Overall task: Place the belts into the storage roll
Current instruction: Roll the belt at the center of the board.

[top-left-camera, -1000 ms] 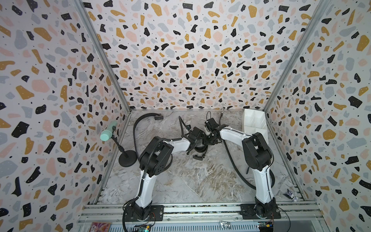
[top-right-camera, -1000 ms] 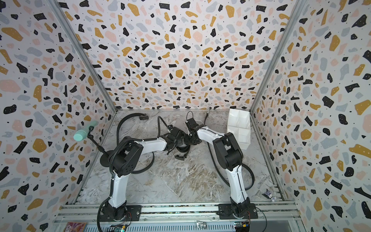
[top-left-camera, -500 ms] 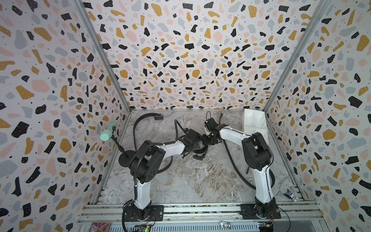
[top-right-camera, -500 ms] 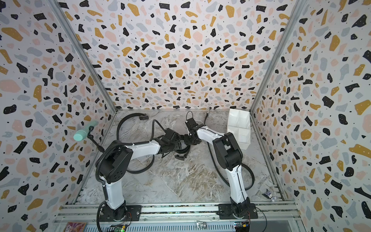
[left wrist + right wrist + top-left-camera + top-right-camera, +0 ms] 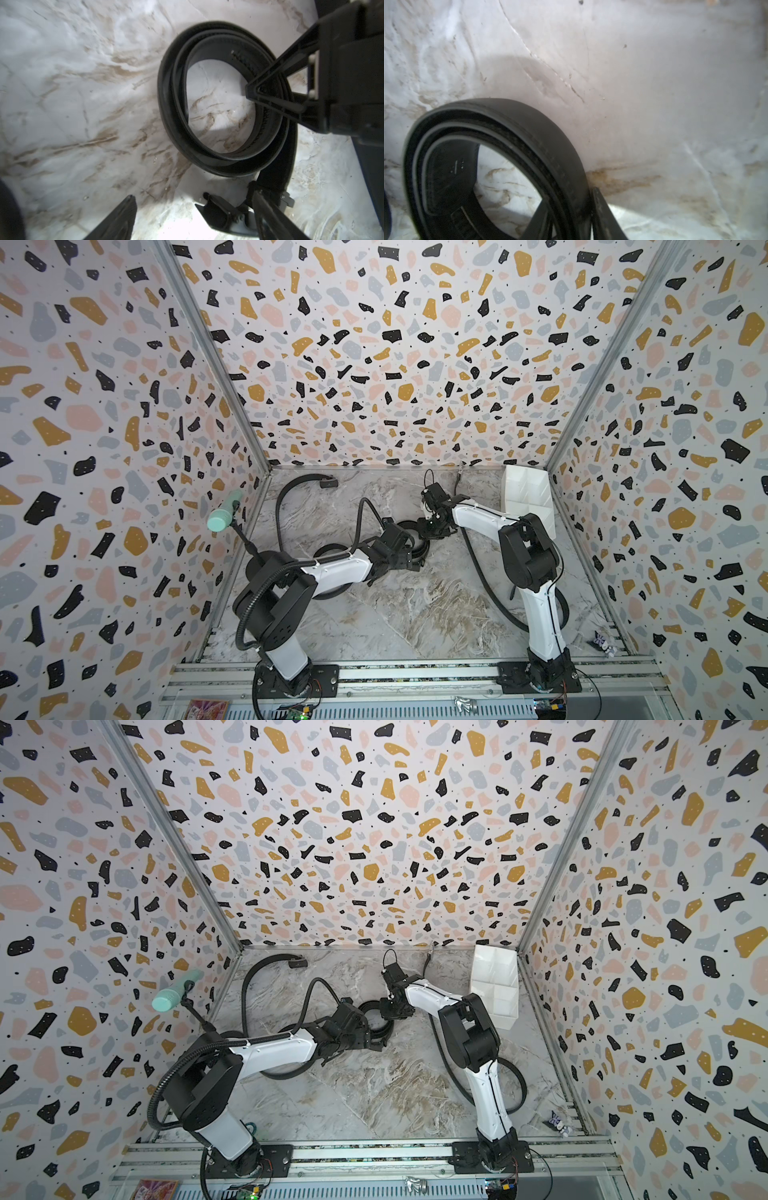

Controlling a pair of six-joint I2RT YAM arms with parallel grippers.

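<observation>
— Nearest the table's front edge?
— A looping belt (image 5: 484, 585) curls behind the right arm, partly hidden. A long belt (image 5: 284, 506) slips under the left arm, its buckle by the far edge.
— Mid-table?
— The left gripper (image 5: 192, 193) has its fingers spread wide. A buckle (image 5: 220, 212) lies between them, contact unclear. Just beyond, the coiled belt (image 5: 172, 116) stands on edge, its wall pinched by the right gripper (image 5: 571, 199).
— The storage roll (image 5: 527, 493)?
— Far right corner, well apart from the coil. Its cells' insides are hard to make out.

Matt black belt (image 5: 170, 104), smooth marble-look tabletop (image 5: 83, 93)
</observation>
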